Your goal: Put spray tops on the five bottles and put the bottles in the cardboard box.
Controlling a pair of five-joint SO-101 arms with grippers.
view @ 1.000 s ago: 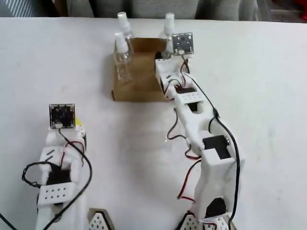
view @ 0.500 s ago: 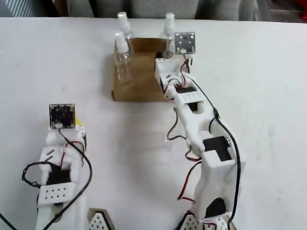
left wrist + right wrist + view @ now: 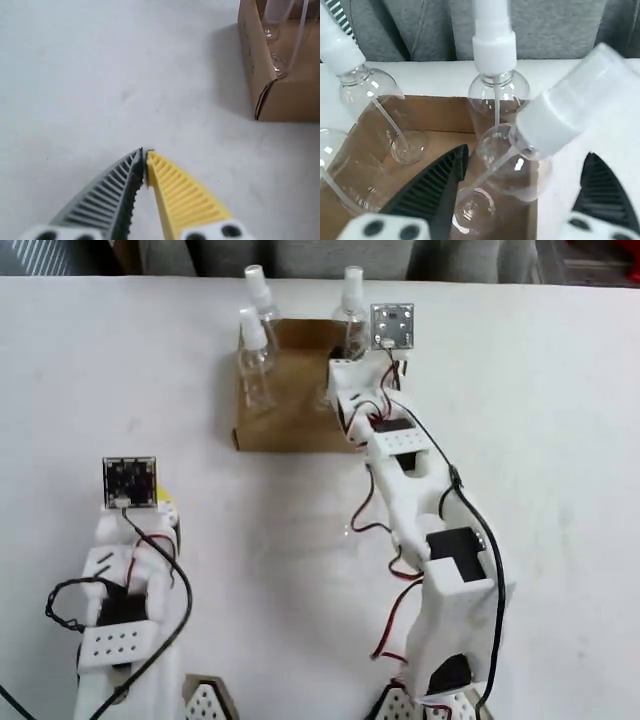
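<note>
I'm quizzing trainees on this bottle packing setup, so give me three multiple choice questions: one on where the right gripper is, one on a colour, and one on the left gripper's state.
1. Where is the right gripper?
A. over the cardboard box
B. beside the left arm
C. off the table

2. The left gripper's fingers are:
A. both black
B. grey and yellow
C. red and blue

3. The left gripper is:
A. open
B. shut on a bottle
C. shut, empty

Answers:
1 A, the box floor and bottles lie right beneath it.
2 B, the left wrist view shows both colours.
3 C, its tips meet with nothing between.
</note>
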